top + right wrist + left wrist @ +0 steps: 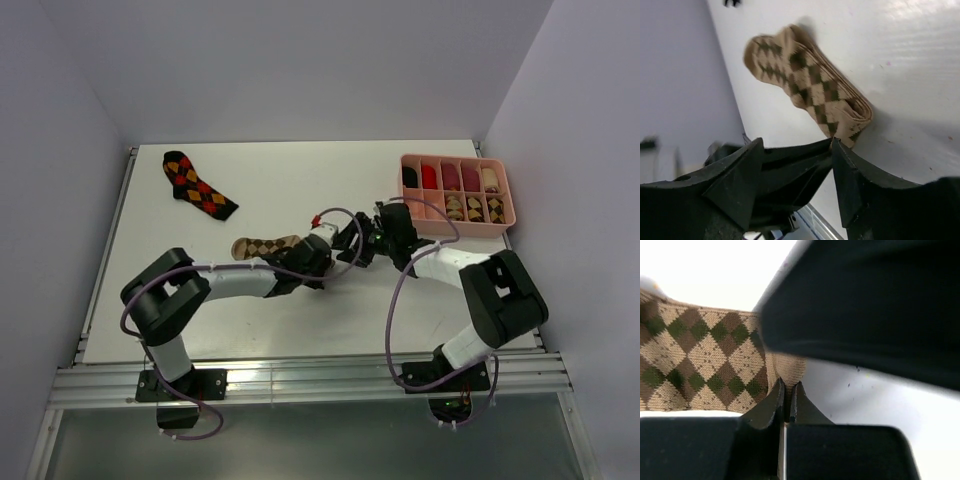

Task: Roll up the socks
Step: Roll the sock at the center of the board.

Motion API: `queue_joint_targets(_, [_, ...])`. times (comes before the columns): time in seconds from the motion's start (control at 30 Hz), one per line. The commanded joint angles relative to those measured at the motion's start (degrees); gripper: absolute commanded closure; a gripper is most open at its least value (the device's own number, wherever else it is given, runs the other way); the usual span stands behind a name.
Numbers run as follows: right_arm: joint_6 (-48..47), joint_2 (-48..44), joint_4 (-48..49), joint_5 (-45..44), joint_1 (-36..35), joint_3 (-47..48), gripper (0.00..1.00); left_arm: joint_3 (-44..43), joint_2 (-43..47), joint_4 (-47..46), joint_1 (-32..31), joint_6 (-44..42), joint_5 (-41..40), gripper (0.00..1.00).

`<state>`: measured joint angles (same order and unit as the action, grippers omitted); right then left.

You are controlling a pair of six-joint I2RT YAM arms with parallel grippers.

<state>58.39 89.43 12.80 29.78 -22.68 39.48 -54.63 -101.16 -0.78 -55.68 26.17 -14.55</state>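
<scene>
White counter [300, 320], two arms reaching in from its near edge. Pink tray [508, 200] at the far right, divided into compartments and holding rolled socks [447, 178]. Black-and-red sock [198, 185] lies flat at the far left, well apart from both arms. Tan sock [265, 246] lies mid-counter, folded over on itself. Left fingers [787, 397] are pressed together, tips at the tan sock's edge; cannot tell if fabric is caught. Right fingers [797, 145] are spread wide, just beside that sock, holding nothing.
</scene>
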Motion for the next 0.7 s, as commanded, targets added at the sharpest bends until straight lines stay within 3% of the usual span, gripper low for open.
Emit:
queue_joint_targets(0.0, [0.5, -3.6, 10.0, -1.5, 0.9, -3.4, 0.35, 2.5, 3.9, -1.1, 5.3, 7.2, 15.8, 0.99])
queue_joint_targets(0.27, [-0.2, -1.0, 17.7, -0.8, -0.3, -8.0, 0.35, 10.2, 4.6, -14.5, 17.7, 19.6, 40.9, 0.99])
queue_joint_targets(0.43, [0.3, 3.5, 22.1, -0.9, -3.2, -8.5, 0.35, 12.0, 1.5, -20.8, 22.5, 26.0, 47.3, 0.99])
queue_joint_targets(0.67, [1.3, 10.6, 25.3, -1.0, -4.5, -7.1, 0.35, 14.4, -0.4, -25.0, 24.5, 30.6, 48.9, 0.99])
